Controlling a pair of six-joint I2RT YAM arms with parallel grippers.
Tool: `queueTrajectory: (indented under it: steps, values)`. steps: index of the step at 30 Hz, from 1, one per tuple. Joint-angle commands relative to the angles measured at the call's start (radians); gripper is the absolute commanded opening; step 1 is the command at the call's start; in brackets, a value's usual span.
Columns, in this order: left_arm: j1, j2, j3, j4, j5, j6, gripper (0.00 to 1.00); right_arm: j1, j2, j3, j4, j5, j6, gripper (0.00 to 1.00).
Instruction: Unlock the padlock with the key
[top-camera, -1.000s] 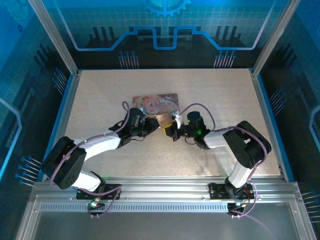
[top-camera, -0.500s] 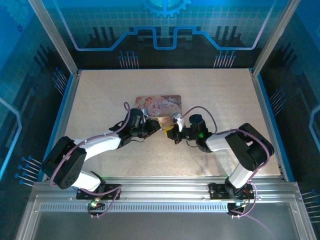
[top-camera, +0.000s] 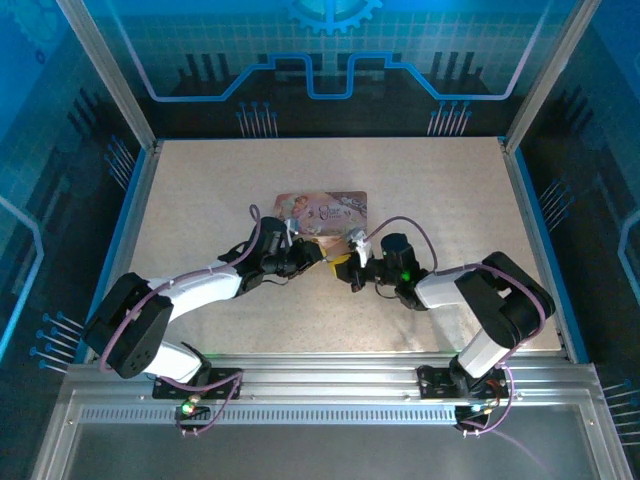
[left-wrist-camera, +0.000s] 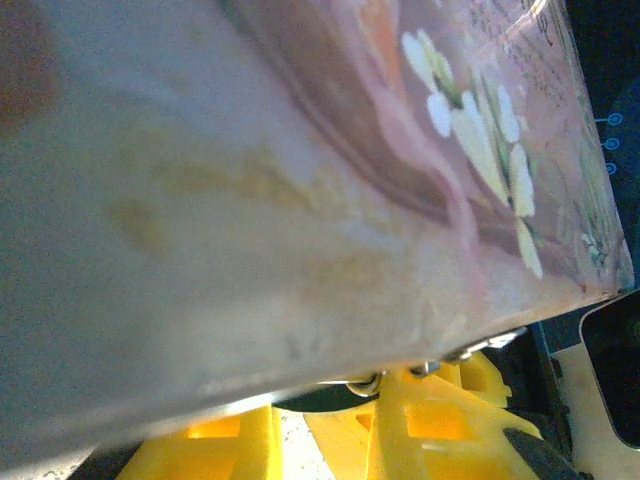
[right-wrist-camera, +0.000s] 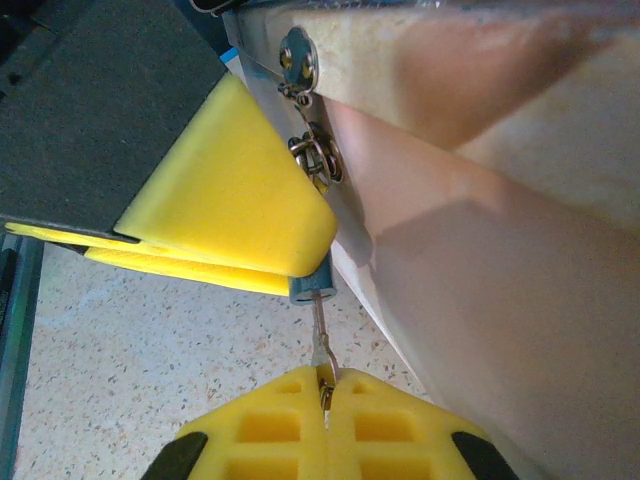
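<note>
Left gripper (top-camera: 314, 256), near the middle of the table (top-camera: 200, 190), pinches the padlock (right-wrist-camera: 311, 287) narrowly between its 2 yellow fingers (right-wrist-camera: 235, 185), just beside the near edge of the pink tin (top-camera: 325, 207). From the padlock's bluish body a thin key (right-wrist-camera: 320, 335) runs to the right gripper (right-wrist-camera: 325, 390), which is clamped tight on the key's other end.

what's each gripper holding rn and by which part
Right gripper pinches the key by its head, blade in the padlock. Left gripper seems clamped on the padlock's body.
</note>
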Motion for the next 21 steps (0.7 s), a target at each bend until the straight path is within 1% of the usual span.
queueTrajectory:
  steps: [1, 6, 8, 12, 14, 17, 21]
  values:
    - [-0.038, -0.003, 0.021, 0.013, 0.137, 0.021, 0.08, 0.038, -0.048, 0.015, 0.109, -0.08, 0.0, 0.01]
    - [-0.038, 0.004, 0.014, 0.021, 0.137, 0.039, 0.08, 0.038, -0.034, 0.044, 0.133, -0.163, 0.05, 0.01]
    - [-0.038, 0.003, 0.009, 0.021, 0.136, 0.049, 0.08, 0.037, -0.038, 0.049, 0.144, -0.171, 0.058, 0.01]
    - [-0.037, -0.006, 0.002, -0.007, 0.111, 0.077, 0.08, 0.038, -0.059, 0.067, 0.096, -0.17, 0.054, 0.01]
    - [-0.039, -0.005, -0.004, -0.003, 0.106, 0.078, 0.08, 0.045, -0.069, 0.073, 0.072, -0.149, 0.048, 0.01]
    - [-0.039, 0.004, -0.005, 0.021, 0.128, 0.062, 0.08, 0.073, -0.073, 0.089, 0.009, -0.084, -0.014, 0.01]
    - [-0.041, 0.0, -0.002, 0.027, 0.155, 0.044, 0.08, 0.076, -0.057, 0.093, -0.001, -0.007, -0.082, 0.01]
